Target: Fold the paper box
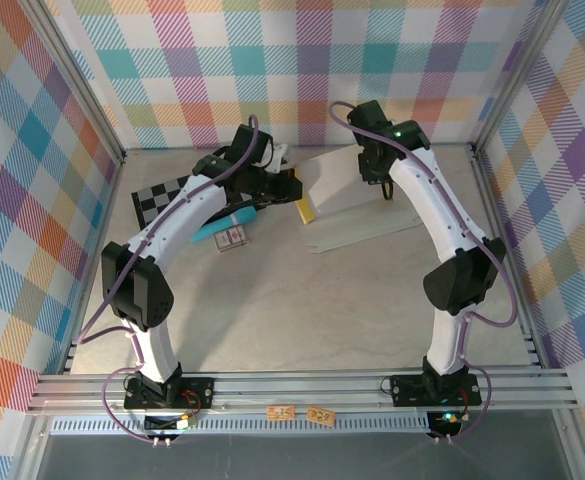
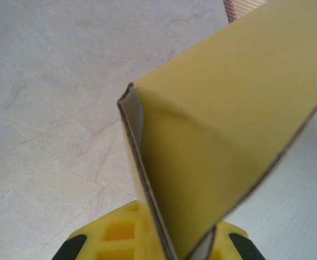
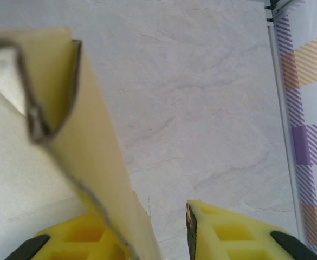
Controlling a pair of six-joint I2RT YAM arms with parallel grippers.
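The paper box [image 1: 357, 195] lies half folded at the back of the table, a pale sheet with one yellow flap raised at its left end. My left gripper [image 1: 290, 190] is at that flap. In the left wrist view, the yellow cardboard [image 2: 228, 124] rises from between the fingers, and the left gripper [image 2: 174, 238] is shut on it. My right gripper [image 1: 384, 188] hangs over the sheet's far right part. In the right wrist view, a folded wall of the box [image 3: 77, 124] leans against the left finger. The right finger [image 3: 212, 227] stands apart, so the right gripper [image 3: 147, 230] is open.
A black-and-white checkered board [image 1: 157, 200] lies at the back left, partly under the left arm. A teal tube [image 1: 217, 228] and a small card [image 1: 234, 237] lie beside it. Patterned walls close the back and sides. Bare grey table [image 1: 302, 310] spreads in front.
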